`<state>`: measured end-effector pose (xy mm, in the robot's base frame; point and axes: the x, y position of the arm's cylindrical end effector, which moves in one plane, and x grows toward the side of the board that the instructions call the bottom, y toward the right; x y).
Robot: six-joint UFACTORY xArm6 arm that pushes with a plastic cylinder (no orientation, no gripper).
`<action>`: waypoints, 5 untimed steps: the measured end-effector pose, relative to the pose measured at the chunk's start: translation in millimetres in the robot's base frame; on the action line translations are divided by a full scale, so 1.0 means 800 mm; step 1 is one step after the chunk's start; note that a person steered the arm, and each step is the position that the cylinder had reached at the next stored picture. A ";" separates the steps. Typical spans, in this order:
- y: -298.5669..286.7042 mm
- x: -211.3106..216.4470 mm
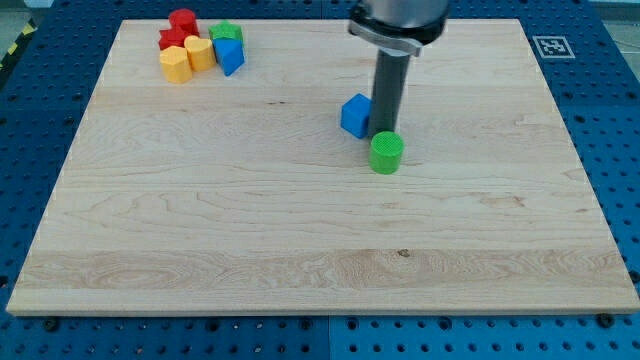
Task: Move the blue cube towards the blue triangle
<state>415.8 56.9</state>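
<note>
The green round block (386,153) is sitting nearest you, right by my tip (383,134). There is no pincer. You are seeing my tip touching the blue cube (355,115) mid-board, and the blue triangle (229,55) is waiting far off, top left

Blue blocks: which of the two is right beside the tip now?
The blue cube mid-board, just left of my tip. The blue triangle sits far off in the top-left cluster.

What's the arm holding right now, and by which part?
Nothing is held: the arm ends in a plain rod. My tip stands beside the blue cube, at the cube's right side, just behind the green cylinder. Contact with either cannot be told.
</note>
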 end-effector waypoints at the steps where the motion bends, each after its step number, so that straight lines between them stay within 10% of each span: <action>1: -0.007 0.000; 5: 0.069 -0.017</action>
<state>402.2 112.4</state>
